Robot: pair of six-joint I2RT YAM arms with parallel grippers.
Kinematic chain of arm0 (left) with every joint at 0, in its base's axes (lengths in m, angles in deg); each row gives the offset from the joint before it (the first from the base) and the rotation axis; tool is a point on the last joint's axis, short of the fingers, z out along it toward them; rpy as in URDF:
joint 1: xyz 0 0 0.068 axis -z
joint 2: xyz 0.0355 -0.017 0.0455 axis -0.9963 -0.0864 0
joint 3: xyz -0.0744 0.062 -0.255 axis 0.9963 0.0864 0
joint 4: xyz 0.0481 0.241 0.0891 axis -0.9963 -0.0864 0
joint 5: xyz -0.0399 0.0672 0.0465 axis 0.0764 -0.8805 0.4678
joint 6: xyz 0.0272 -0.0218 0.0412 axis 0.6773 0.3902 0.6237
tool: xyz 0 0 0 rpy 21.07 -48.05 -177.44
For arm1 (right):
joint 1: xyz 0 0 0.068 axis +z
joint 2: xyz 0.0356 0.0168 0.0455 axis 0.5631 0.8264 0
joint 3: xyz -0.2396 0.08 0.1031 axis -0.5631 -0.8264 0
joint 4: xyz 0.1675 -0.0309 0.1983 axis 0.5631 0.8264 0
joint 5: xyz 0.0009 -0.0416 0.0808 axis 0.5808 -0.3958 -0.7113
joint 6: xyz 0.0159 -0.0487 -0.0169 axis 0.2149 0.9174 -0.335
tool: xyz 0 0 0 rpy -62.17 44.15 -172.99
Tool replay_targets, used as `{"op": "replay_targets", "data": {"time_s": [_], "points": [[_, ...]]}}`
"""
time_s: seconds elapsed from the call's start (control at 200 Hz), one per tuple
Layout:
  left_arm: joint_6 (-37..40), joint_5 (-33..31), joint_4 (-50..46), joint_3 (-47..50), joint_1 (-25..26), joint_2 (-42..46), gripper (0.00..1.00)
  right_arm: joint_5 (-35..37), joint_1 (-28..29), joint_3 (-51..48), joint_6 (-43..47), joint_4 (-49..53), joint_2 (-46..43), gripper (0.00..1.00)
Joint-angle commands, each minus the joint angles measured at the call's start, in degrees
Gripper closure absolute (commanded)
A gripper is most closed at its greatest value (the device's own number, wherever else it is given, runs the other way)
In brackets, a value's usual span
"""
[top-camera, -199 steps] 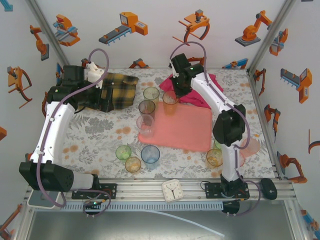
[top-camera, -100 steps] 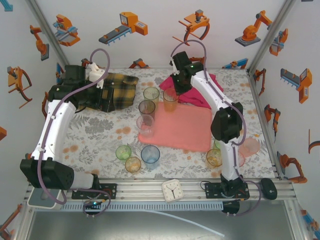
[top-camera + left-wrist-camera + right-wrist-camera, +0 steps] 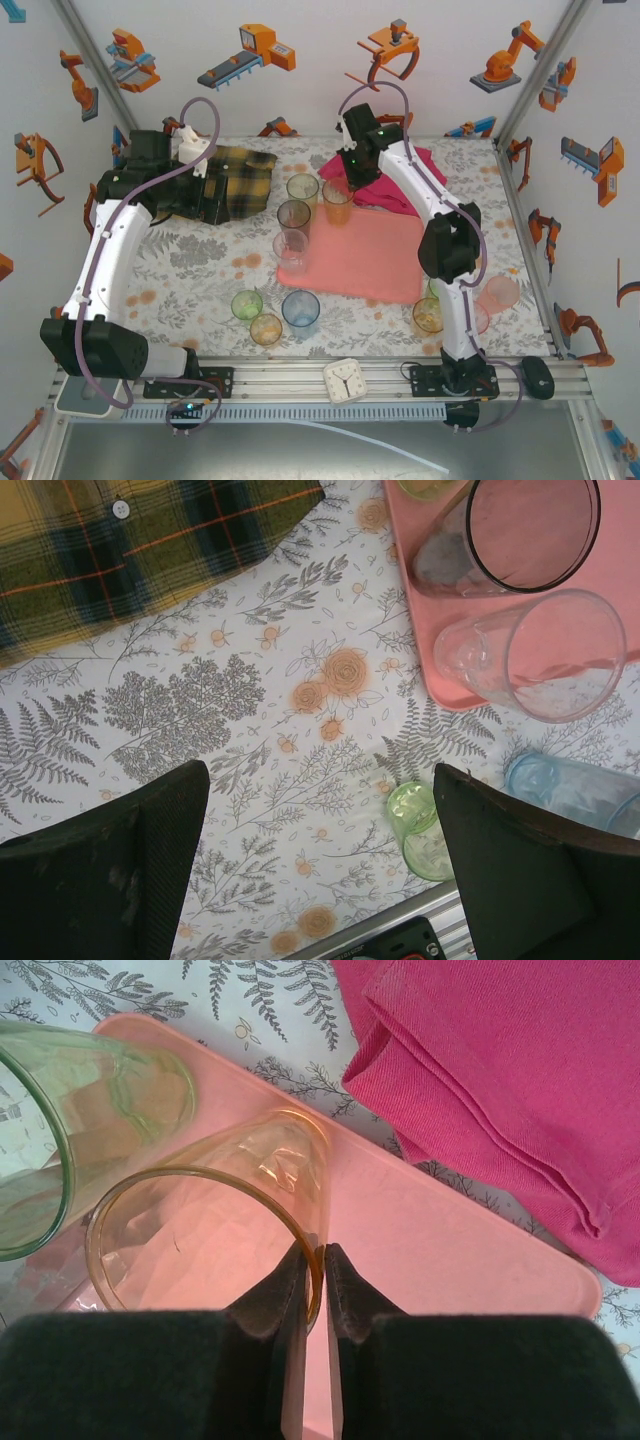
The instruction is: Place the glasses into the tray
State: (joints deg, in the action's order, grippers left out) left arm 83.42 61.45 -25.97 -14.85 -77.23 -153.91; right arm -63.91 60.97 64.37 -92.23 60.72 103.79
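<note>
Right tool point(image 3: 315, 1260): pinched onto the rim of the orange glass point(image 3: 210, 1230), one finger inside and one outside.
Orange glass: at the far left corner of the tray point(image 3: 450, 1250), just beside a green glass point(image 3: 60, 1130); I cannot tell whether it rests on the tray.
Tray: salmon pink, on the flowered bench point(image 3: 300, 680), with a grey glass point(image 3: 520, 530) and a clear glass point(image 3: 540, 655) along its left edge.
Left tool point(image 3: 315, 810): fingers spread wide, holding nothing, above bare bench near the plaid cloth point(image 3: 130, 550).
Loose glasses: a small green glass point(image 3: 247, 304), an amber glass point(image 3: 266, 328) and a blue glass point(image 3: 300, 308) on the bench near the tray's front edge.
Magenta cloth point(image 3: 500, 1070): just beyond the tray's far edge.

Right gripper point(image 3: 313, 1270) pinches orange glass point(image 3: 215, 1230) rim over tray point(image 3: 450, 1250).
</note>
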Motion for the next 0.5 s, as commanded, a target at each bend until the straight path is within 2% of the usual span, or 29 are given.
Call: {"op": "replay_targets", "data": {"time_s": [0.0,0.11,0.496], "points": [[-0.58,1.33,-0.86,-1.02,0.01,0.32,0.15,-1.06,-0.33,1.99,0.4,0.34,0.57,0.82],[-0.58,1.48,-0.83,-0.88,0.01,0.38,0.15,-0.81,-0.33,2.34,0.52,0.63,0.61,0.75],[-0.49,1.02,-0.72,-1.49,0.01,0.46,0.15,-0.36,-0.29,4.73,0.77,1.31,0.16,0.58]]}}
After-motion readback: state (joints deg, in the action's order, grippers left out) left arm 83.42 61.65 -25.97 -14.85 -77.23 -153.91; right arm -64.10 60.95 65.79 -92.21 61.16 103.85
